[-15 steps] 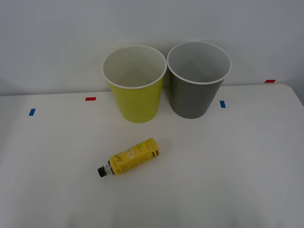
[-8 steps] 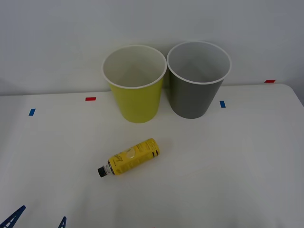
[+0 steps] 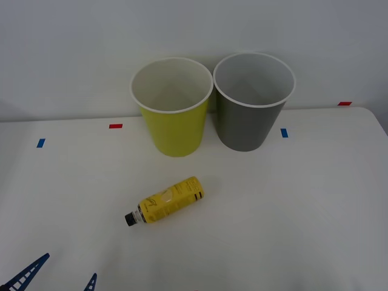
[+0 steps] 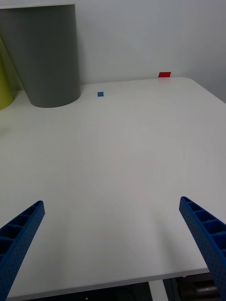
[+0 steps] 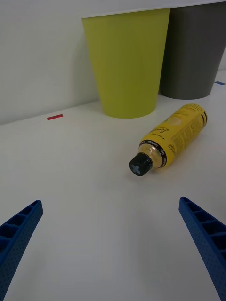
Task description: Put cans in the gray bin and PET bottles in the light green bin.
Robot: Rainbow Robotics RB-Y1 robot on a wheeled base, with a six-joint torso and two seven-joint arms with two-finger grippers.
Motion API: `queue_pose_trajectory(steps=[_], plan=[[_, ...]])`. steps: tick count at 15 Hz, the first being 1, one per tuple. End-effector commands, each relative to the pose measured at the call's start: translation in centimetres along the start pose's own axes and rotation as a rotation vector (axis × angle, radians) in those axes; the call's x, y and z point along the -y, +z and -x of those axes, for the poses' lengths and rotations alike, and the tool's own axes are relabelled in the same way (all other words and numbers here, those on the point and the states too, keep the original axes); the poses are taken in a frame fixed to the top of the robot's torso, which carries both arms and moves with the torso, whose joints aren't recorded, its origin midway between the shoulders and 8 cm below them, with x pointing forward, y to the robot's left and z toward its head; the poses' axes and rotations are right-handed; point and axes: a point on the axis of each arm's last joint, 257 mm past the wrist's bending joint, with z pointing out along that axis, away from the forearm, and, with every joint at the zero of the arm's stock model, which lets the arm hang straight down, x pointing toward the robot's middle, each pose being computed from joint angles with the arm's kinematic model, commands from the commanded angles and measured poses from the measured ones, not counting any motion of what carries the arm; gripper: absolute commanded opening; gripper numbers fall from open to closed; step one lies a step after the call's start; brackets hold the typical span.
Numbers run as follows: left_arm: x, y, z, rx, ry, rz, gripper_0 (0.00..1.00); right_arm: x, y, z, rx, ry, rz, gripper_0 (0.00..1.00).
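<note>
The bottle (image 3: 164, 208) lies on its side on the white counter (image 3: 291, 200), black cap toward the robot's left, in front of the light green bin (image 3: 173, 109), which stands just beside the gray bin (image 3: 250, 103). The left pincer (image 3: 57, 276) hovers wide open near the counter's front left edge, apart from the bottle. The right pincer (image 4: 113, 244) is spread wide over bare counter, with the gray bin well ahead of it.

light: bright, even — overhead | shadows: soft, faint under bins (image 3: 245, 145) | focus: sharp
</note>
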Motion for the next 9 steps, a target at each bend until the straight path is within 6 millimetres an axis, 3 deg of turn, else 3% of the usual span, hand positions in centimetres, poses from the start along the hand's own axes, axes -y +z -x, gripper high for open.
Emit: queue_pose_trajectory(steps=[1, 9], plan=[[-0.2, 1.3, 0.7, -0.030, 0.040, -0.023, 1.00, 0.0, 0.0, 0.0, 0.000, 0.000, 0.000, 1.00], [0.1, 7.5, 2.0, -0.088, 0.090, -0.080, 1.00, 0.0, 0.0, 0.0, 0.000, 0.000, 0.000, 1.00]])
